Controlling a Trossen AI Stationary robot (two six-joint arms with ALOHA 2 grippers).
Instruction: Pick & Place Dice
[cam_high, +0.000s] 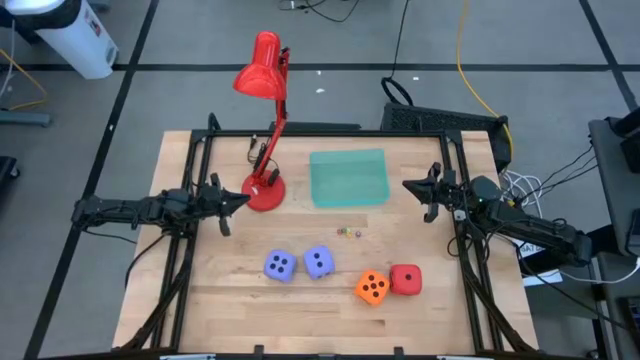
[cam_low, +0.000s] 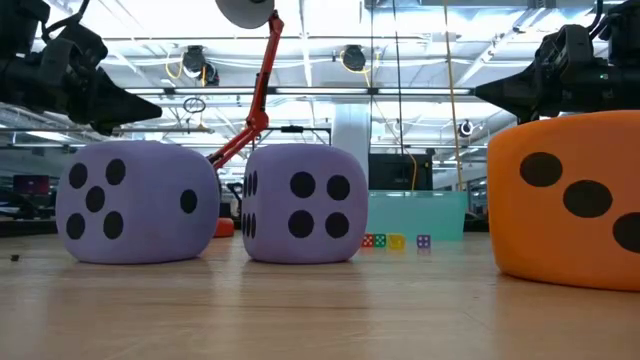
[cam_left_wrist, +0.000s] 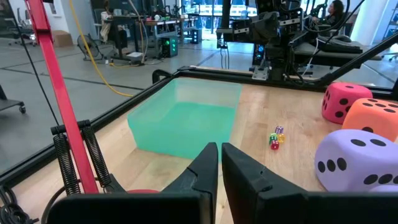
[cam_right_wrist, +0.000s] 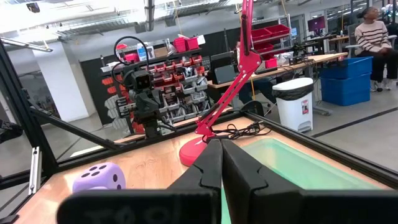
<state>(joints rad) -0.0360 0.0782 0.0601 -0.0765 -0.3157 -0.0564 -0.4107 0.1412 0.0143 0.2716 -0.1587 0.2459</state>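
From my station I saw a pale wooden table (cam_high: 330, 300) framed in black rails, on a grey floor crossed by dark lines. A red desk lamp (cam_high: 265, 130) stood on its round base at the table's left rear, and a shallow translucent green tray (cam_high: 348, 178) lay just right of it. A few tiny coloured dice (cam_high: 348, 233) sat just in front of the tray.

The four foam dice lay in a loose row toward the front: two lavender-blue dice (cam_high: 281, 266) (cam_high: 318, 262) close together, then the orange die (cam_high: 373, 288) touching the red die (cam_high: 405, 279).

The left gripper (cam_high: 240, 200) hung near the lamp base, its fingers nearly together with a thin gap and nothing held. The right gripper (cam_high: 410, 185) waited at the tray's right edge, fingers pressed together and empty.

Beyond the table I saw a white bin (cam_high: 75, 38), cables on the floor, red parts shelves (cam_right_wrist: 186, 62), and a seated person (cam_right_wrist: 375, 34) at a far bench.
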